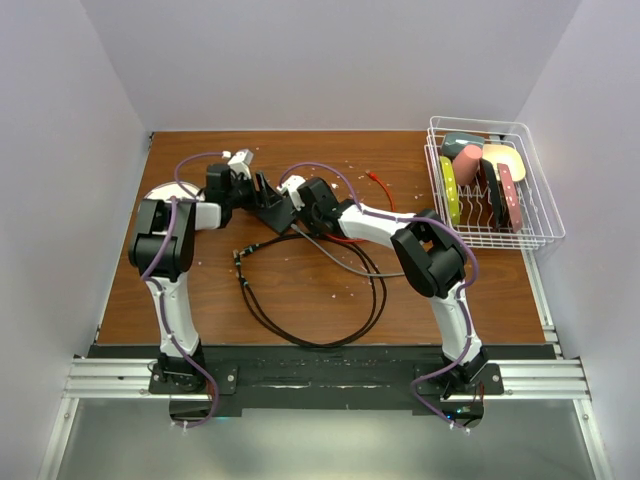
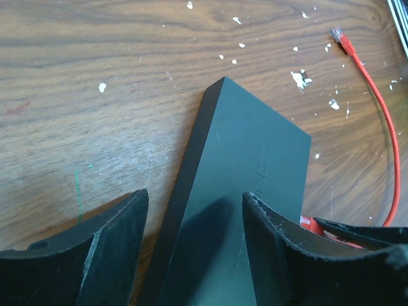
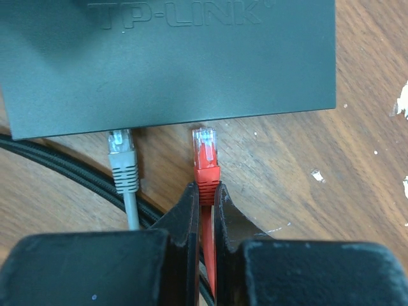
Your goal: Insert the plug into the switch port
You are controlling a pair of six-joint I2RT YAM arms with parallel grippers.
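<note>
The flat black TP-LINK switch (image 3: 172,64) lies on the wooden table, also in the left wrist view (image 2: 242,166) and top view (image 1: 284,214). Its port row faces my right gripper and is hidden under the top's edge. My right gripper (image 3: 205,191) is shut on the red plug (image 3: 205,153), whose clear tip touches the switch's edge just right of a plugged-in grey plug (image 3: 120,150). My left gripper (image 2: 194,210) is open over the switch, one finger (image 2: 115,242) beside its edge, the other over its top. Both grippers meet at the switch in the top view.
The red cable (image 2: 390,140) runs away to a loose red plug (image 2: 342,39) at the back. A black cable loop (image 1: 310,335) and a grey cable (image 1: 340,258) lie in front. A white wire basket (image 1: 540,215) with coloured items stands at the back right. White crumbs dot the wood.
</note>
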